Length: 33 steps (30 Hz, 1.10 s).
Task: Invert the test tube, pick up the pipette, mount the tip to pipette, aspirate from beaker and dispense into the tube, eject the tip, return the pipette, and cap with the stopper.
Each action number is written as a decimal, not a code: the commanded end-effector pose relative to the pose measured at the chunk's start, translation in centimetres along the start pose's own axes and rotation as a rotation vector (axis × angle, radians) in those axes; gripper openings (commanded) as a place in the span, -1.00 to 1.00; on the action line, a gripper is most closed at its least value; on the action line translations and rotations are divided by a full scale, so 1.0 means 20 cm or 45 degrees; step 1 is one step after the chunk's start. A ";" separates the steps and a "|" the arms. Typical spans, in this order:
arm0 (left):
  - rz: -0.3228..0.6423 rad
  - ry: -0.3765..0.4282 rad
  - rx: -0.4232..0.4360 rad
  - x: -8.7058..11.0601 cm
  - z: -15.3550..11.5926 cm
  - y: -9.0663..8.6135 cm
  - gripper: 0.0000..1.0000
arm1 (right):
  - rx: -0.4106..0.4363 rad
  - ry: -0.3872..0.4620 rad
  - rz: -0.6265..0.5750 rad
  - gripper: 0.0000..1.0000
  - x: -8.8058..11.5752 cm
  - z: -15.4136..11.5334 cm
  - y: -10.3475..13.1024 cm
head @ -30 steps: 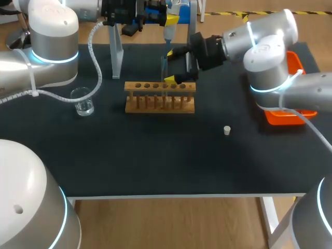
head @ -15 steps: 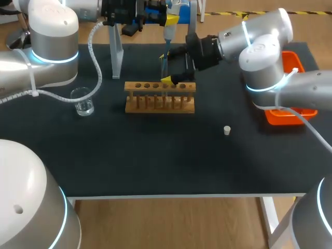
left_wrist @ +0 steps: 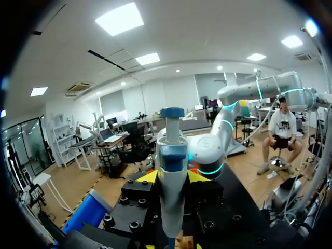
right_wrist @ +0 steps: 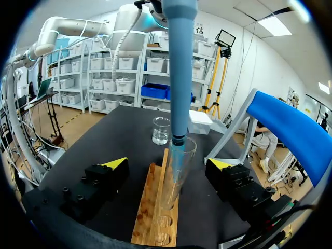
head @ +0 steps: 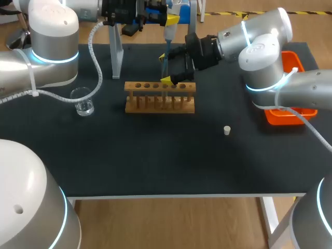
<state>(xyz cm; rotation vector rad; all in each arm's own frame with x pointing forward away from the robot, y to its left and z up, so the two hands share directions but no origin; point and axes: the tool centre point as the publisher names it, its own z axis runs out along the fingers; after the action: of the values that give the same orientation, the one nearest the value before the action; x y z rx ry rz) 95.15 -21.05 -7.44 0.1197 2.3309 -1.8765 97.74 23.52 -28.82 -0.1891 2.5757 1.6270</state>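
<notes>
Pipette (left_wrist: 171, 150) stands upright, clamped in my left gripper (left_wrist: 172, 177), whose yellow tips press it from both sides. Its lower end dips into the mouth of the one test tube (right_wrist: 171, 192). That tube stands upright in the wooden rack (right_wrist: 150, 212), between the spread fingers of my right gripper (right_wrist: 168, 163); neither finger touches the glass. One beaker (right_wrist: 161, 129) stands left of the rack; I cannot tell its fill. One white stopper (head: 226, 130) lies apart on the table (head: 155, 155).

The pipette (right_wrist: 179, 78) ends inside the upright tube (right_wrist: 168, 197).
</notes>
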 end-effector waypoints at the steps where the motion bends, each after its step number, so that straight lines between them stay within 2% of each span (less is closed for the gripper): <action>1: -0.017 0.011 0.000 0.00 0.00 -0.01 -1.00 | -0.001 0.003 -0.002 1.00 0.00 0.00 0.00; 7: -0.033 0.014 0.005 0.00 0.00 -0.01 -1.00 | -0.001 0.003 -0.002 1.00 0.00 0.00 0.00; 8: -0.042 0.011 0.044 0.00 0.00 -0.01 -1.00 | -0.001 0.003 -0.002 1.00 0.00 0.00 0.00; 10: -0.045 0.008 0.029 0.00 0.00 -0.01 -1.00 | -0.001 0.003 -0.002 1.00 0.00 0.00 0.00; 12: -0.046 0.002 0.082 -0.01 0.00 -0.01 -1.00 | -0.001 0.003 -0.002 1.00 0.00 0.00 0.00; 33: -0.089 0.003 0.079 -0.03 -0.01 -0.02 -1.00 | -0.001 0.003 -0.002 1.00 0.00 0.00 0.00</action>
<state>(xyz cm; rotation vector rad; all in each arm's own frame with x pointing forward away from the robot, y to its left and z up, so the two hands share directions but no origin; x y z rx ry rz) 95.54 -20.84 -7.21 0.0433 2.3031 -1.9841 97.75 23.50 -28.81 -0.1896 2.5758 1.6276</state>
